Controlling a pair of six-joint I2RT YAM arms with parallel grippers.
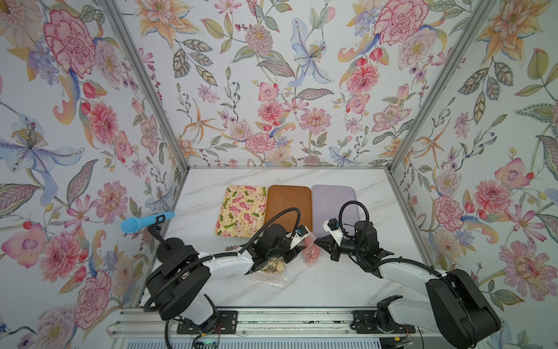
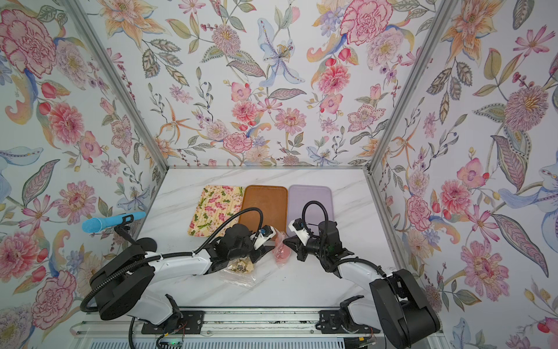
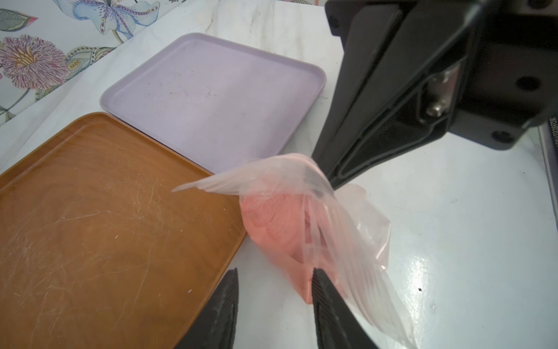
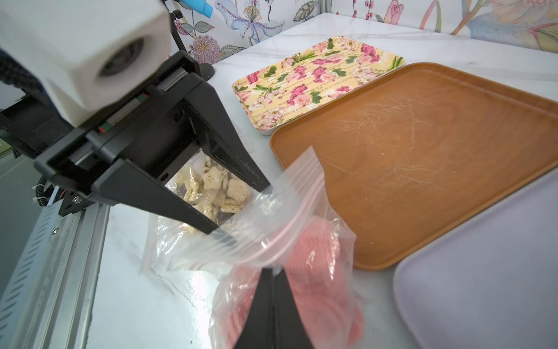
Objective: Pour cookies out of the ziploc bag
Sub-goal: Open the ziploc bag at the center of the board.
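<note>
- The yellow rectangular tray printed with pink flowers (image 4: 317,78) lies just beside the brown tray's left edge and holds nothing.
- A second clear plastic bag of cream flower-shaped biscuits (image 4: 211,187) lies on the table off the brown tray's near left corner, under my left arm.
- My left gripper (image 3: 274,282) hangs off the brown tray's near right corner with its jaws spread. One finger is against the plastic and nothing is pinched.
- The scratched brown rectangular tray (image 4: 422,151) is bare.
- The clear ziploc bag with a pink zip strip (image 4: 302,211) sits at that same corner, between my grippers. Its flat pink round cookies (image 4: 320,253) are all inside, sagging low.
- The zip strip runs from one gripper to the other, and I judge its free end nearer my left. I cannot tell whether the mouth is open.
- My right gripper (image 4: 271,281), jaws pressed together, pinches the bag near the strip.
- The plain lilac rectangular tray (image 4: 483,272) lies beside the brown tray's right edge.
</note>
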